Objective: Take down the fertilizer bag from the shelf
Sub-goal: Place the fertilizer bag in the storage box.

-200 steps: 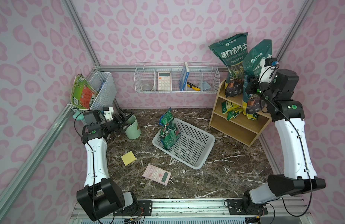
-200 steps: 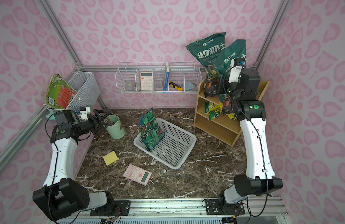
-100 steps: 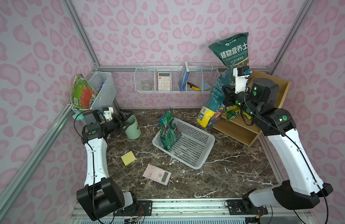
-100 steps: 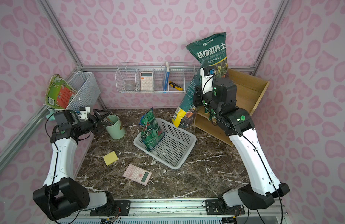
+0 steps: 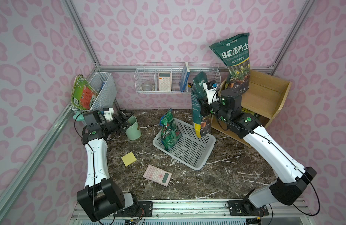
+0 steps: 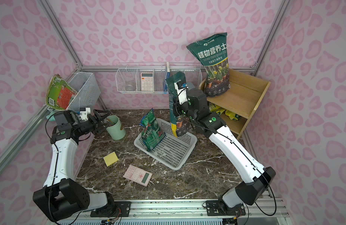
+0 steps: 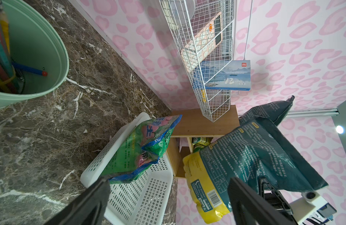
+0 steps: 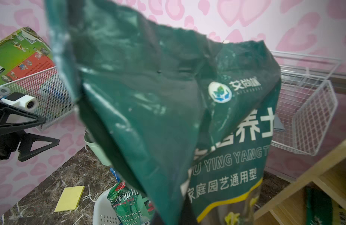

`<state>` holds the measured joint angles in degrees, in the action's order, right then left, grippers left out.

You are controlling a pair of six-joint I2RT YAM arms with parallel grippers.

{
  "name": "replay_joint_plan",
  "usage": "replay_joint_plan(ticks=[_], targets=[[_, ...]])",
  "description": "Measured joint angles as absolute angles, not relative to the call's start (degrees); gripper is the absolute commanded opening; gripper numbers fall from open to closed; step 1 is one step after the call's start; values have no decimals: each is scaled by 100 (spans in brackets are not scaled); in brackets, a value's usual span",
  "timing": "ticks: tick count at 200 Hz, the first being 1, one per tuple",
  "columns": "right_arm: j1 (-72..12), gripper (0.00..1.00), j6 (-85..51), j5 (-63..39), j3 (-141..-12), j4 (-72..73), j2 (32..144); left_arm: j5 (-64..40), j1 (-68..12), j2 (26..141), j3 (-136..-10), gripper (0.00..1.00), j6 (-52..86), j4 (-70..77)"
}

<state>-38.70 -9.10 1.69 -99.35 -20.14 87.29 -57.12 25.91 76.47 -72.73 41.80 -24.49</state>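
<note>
Carried 1 fertilizer bag [image 5: 198, 122], pinched in the closed right gripper [image 5: 201, 106], clear of the shelf [image 5: 265, 97] at centre frame; probably called next for lowering and release.

Built of glossy white link shells [image 5: 95, 155] and chunky matte-black joint housings [image 5: 230, 100]. Strung with thin black cables [image 5: 93, 165], dotted with green joint lights [image 5: 223, 98], fitted with white wrist camera blocks [image 5: 210, 90].

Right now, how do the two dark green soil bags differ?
The held bag hangs in the right gripper, clear of the shelf, over the white basket; the shelf bag stands on the top tier. The held bag is creased and twisted; the shelf bag is smooth, front to the camera. Both carry the same print.
</note>
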Motion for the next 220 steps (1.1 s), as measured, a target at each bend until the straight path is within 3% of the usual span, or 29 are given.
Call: replay_joint_plan(ticks=[137,220], targets=[[-3905,0,-878,-626,-9115,-392,9741,-5734,2591,7647,-7273,99,4182,-2434],[-4491,0,-825,-40,-9021,-32,10189,-5734,2591,7647,-7271,99,4182,-2432]])
